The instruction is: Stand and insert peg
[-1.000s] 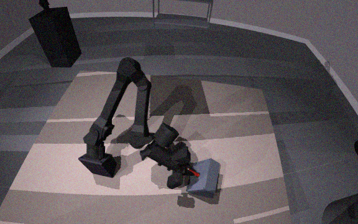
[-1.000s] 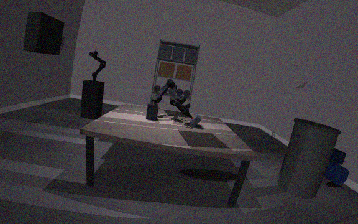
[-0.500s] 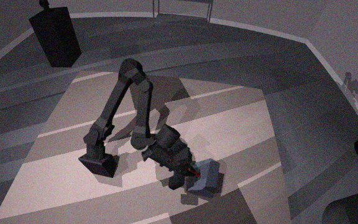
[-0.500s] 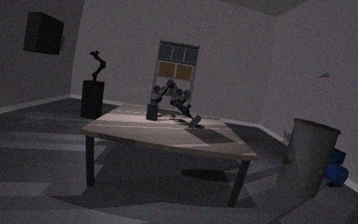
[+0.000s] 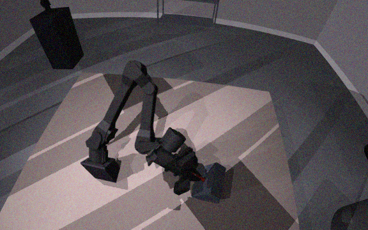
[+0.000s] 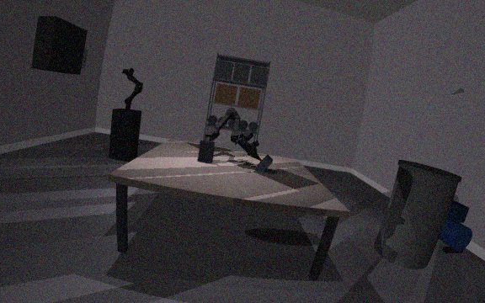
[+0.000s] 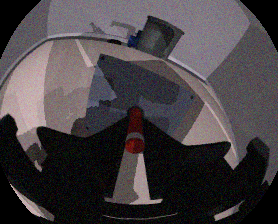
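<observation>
My gripper (image 5: 193, 174) (image 6: 256, 156) (image 7: 135, 120) is shut on the red peg (image 5: 198, 176) (image 7: 134, 123). The peg's white band (image 7: 134, 140) sits near the fingers, and the plain end points away from me at the sloped grey-blue panel (image 5: 215, 179) (image 6: 264, 163) (image 7: 159, 86). In the top view the peg's far tip meets the panel's face. The hole is hidden behind the peg, and I cannot tell how deep the tip is. The gripper hangs low over the table (image 5: 59, 191) (image 6: 209, 185), just left of the panel.
The arm's base (image 5: 101, 167) (image 6: 205, 151) stands on the table left of the panel. Off the table are a dark pedestal with another arm (image 6: 125, 132), a shelf unit (image 6: 239, 90) and a round bin (image 6: 421, 219) (image 7: 159, 35).
</observation>
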Robot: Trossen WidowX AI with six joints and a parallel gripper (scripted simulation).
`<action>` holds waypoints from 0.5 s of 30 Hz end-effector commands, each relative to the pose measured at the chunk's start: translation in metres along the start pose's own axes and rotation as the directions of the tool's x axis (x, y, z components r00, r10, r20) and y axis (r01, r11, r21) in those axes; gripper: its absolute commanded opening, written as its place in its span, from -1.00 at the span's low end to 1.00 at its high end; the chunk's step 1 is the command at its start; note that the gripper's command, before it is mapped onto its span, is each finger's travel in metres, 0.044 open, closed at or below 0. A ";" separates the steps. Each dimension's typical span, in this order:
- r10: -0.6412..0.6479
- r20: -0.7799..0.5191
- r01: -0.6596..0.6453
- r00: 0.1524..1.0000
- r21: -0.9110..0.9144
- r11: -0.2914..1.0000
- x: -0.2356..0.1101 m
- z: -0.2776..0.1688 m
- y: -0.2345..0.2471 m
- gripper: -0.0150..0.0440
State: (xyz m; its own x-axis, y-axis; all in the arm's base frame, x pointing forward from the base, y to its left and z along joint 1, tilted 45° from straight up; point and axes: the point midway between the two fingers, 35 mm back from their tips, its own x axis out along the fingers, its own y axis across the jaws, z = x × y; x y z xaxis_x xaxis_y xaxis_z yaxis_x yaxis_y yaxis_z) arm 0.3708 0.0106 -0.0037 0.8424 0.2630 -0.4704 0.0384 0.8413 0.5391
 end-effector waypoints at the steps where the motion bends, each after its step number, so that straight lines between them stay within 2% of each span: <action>1: 0.000 0.000 0.000 1.000 0.000 1.000 0.000 0.000 0.000 -0.14; 13: 0.000 0.000 0.000 1.000 0.000 1.000 -0.002 0.000 0.000 0.93; 15: -0.001 0.000 0.001 1.000 0.000 1.000 -0.004 0.001 0.000 1.00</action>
State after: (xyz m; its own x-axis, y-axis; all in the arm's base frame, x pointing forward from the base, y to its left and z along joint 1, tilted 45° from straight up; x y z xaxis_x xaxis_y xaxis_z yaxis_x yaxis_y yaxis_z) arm 0.3700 0.0103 -0.0033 0.8422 0.2626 -0.4710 0.0397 0.8409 0.5398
